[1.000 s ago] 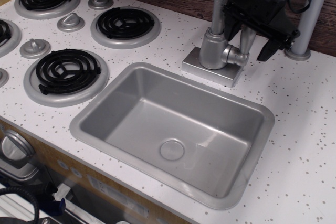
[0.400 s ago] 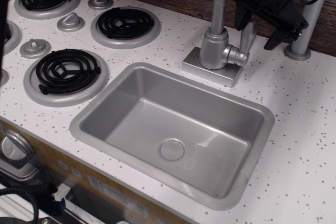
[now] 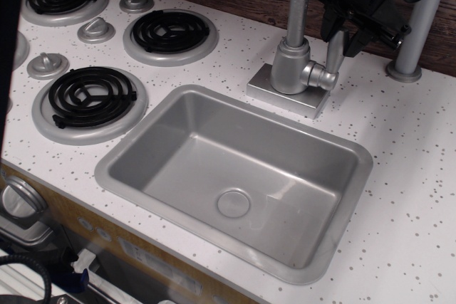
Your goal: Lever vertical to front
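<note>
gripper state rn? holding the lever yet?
Gripper: open, fingers either side of the upright lever top; not visibly clamped on it, contact can't be told.

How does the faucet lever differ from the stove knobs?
The lever is a flat paddle standing upright on a side stub of the faucet body; the stove knobs are round domes with a ridge, sitting flat on the countertop. The gripper is at the lever; the knobs sit unattended. Both are silver-grey.
</note>
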`<state>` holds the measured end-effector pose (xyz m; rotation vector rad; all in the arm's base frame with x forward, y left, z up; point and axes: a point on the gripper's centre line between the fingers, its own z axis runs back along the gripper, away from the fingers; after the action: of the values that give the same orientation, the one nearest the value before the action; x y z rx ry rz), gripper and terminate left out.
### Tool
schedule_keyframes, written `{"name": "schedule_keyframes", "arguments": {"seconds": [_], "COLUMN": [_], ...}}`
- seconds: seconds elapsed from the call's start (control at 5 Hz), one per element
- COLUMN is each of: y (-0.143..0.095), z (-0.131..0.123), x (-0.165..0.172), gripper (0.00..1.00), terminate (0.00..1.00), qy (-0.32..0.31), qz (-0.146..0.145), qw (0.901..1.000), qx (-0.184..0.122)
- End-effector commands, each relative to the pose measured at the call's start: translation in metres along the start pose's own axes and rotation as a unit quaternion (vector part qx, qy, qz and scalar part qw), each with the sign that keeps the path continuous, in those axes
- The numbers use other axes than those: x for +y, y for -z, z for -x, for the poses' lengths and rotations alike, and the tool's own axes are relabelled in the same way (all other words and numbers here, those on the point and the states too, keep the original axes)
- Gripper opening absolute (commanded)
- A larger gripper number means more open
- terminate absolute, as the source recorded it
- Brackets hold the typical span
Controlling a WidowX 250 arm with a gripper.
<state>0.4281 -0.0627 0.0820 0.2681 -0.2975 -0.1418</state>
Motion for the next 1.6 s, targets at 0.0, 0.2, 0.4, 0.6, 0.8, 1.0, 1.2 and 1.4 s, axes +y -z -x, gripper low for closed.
{"name": "schedule_keyframes", "arguments": {"seconds": [0.0,0.2,0.4,0.6,0.8,1.0,1.2,1.4], "y": [-0.015,-0.011,0.000,0.010,0.011,0.001,-0.007,-0.016], "z": [0.016,0.032,0.046,0.054,0.058,0.063,0.068,0.074], "x": [0.003,0.001,0.000,-0.001,-0.001,-0.003,-0.001,-0.001], "gripper": [0.00,0.00,0.00,0.00,0.00,1.00,1.00,1.00], "terminate": [0.00,0.00,0.00,0.00,0.00,0.00,0.00,0.00], "qy": [-0.012,-0.037,-0.058,-0.070,-0.073,-0.080,-0.089,-0.097], "qz": [-0.006,0.008,0.030,0.050,0.053,0.045,0.039,0.029], "qw": [0.9998,0.9987,0.9973,0.9957,0.9953,0.9949,0.9937,0.9933], "qx": [0.012,0.034,0.033,0.036,0.035,0.042,0.055,0.056]}}
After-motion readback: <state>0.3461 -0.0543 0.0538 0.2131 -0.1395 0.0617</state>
